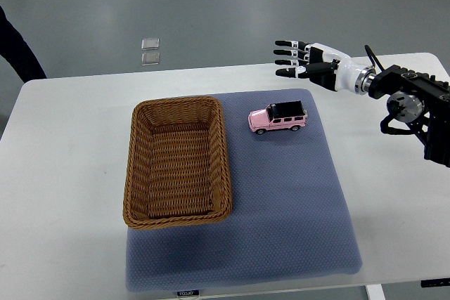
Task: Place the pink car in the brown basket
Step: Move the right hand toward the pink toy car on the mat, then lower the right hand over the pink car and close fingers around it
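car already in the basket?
No, the pink car sits on the blue mat just right of the basket, and the right hand is open above it.

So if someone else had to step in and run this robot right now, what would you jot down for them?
Right hand: open, holding nothing, raised beyond the pink car.
Left hand: not in view.
Pink car: on its wheels on the blue mat, just right of the brown basket, apart from it.
Basket: nothing in it.
Done: nothing yet.
Left: grasp the car, lift it, set it in the basket.
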Robot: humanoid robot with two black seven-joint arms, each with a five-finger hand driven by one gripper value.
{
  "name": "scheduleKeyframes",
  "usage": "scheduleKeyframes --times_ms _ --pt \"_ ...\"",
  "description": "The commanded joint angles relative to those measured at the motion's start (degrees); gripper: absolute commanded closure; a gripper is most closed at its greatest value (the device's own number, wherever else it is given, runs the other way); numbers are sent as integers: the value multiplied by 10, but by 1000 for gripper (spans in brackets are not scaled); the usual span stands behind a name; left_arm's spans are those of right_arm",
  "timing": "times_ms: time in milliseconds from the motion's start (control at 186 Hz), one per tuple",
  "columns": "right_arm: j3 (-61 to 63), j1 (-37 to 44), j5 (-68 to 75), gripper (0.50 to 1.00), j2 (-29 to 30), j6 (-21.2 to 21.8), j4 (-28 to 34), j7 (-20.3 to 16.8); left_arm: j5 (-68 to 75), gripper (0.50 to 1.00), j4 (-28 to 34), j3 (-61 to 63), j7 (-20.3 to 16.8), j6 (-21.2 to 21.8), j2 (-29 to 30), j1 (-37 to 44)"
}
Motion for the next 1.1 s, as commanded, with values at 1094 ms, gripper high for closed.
scheduleKeyframes --times_ms 1094 --pt "-152 55 -450 591 51 -136 -3 64 0 500 0 -1 0 0 0 1"
